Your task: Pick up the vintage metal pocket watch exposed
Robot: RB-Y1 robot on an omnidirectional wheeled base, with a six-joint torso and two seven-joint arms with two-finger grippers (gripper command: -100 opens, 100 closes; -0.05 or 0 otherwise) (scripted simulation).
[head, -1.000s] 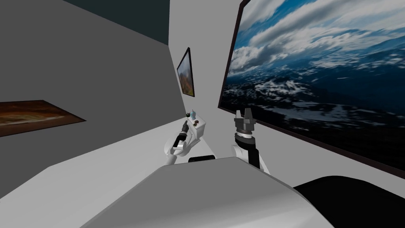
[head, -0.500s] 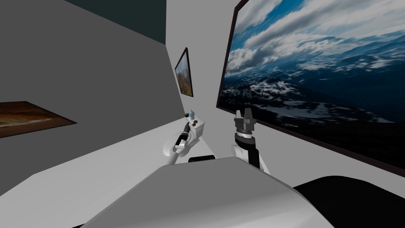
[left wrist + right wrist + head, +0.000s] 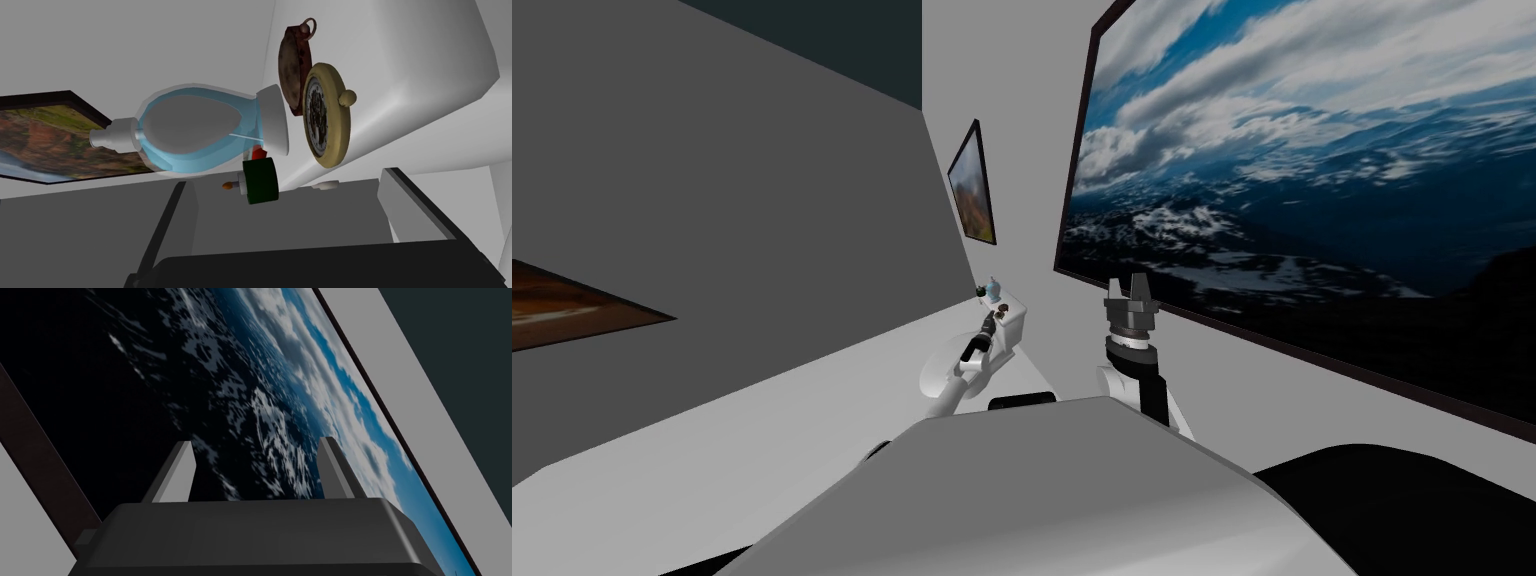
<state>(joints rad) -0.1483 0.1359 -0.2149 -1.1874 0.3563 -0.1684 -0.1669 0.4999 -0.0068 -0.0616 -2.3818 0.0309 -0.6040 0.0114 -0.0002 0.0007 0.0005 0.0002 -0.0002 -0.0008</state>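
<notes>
Left arm is reaching out to a small white cabinet (image 3: 1015, 328) that stands against the wall. The left gripper (image 3: 287, 182) is just short of the cabinet's top edge. Its fingers (image 3: 406, 205) are spread wide and hold nothing; nothing touches them.

The pocket watch (image 3: 325, 116) lies flat on the cabinet top, ahead of the open fingers and in line with the gap between them. It is nearer one finger than the other and clear of both tips. It has a brass-coloured rim, a crown knob on its edge, and a dial with dark workings showing. A second pocket watch is a rusty brown disc with a ring at the far end. It lies beside the brass-coloured one.

A blue translucent bottle (image 3: 192, 130) with a white base and white cap stands upright on the same top, its base just beside the two watches. A small dark green pot (image 3: 260, 181) sits close to the bottle's base, at the near edge of the top, with a bit of red showing behind it. We cannot tell what the red piece is. A framed picture (image 3: 55, 137) hangs on the wall beyond the bottle.

The right gripper (image 3: 1129, 288) is held upright on our right side, well apart from the cabinet. Its fingers (image 3: 336, 468) stand parted at the usual open width, with nothing between them.
</notes>
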